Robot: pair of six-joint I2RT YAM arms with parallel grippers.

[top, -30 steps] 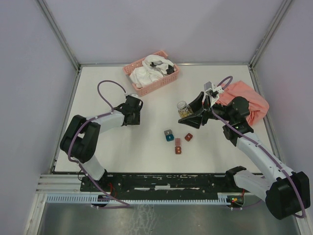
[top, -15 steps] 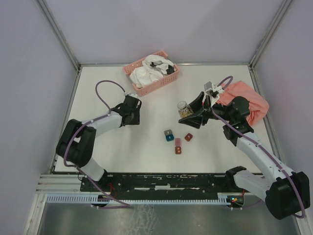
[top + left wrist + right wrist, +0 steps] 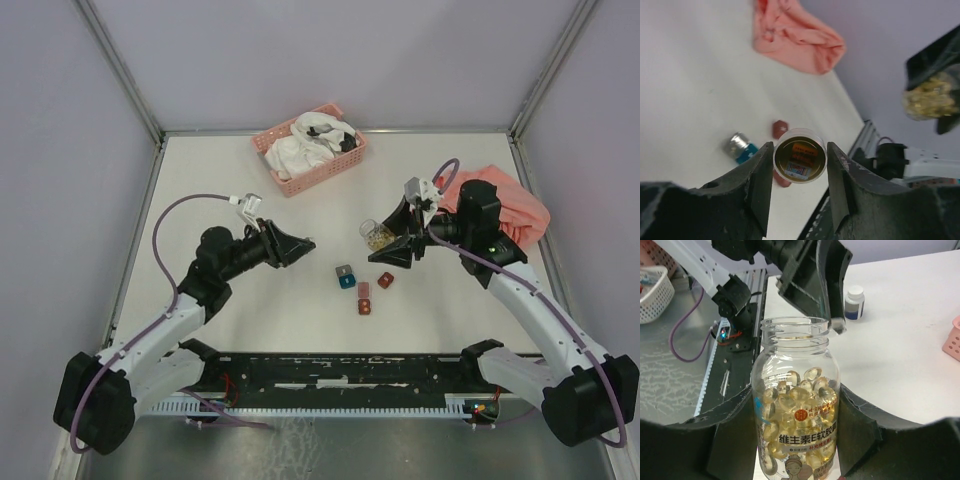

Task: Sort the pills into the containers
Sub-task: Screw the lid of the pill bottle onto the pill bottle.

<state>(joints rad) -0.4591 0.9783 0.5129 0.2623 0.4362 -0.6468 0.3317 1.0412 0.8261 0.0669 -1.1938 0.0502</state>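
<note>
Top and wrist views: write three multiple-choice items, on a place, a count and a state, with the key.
1. The basket sits: A at the far edge of the table; B at its near edge; C off it.
2. Small boxes on the table: A two; B four; C six.
3. The jar is: A capped; B open; C empty.
Key: 1 A, it lies far from the arm bases; 2 B, grey, teal, two dark red; 3 B, its mouth is bare and the left gripper holds the cap.
</note>
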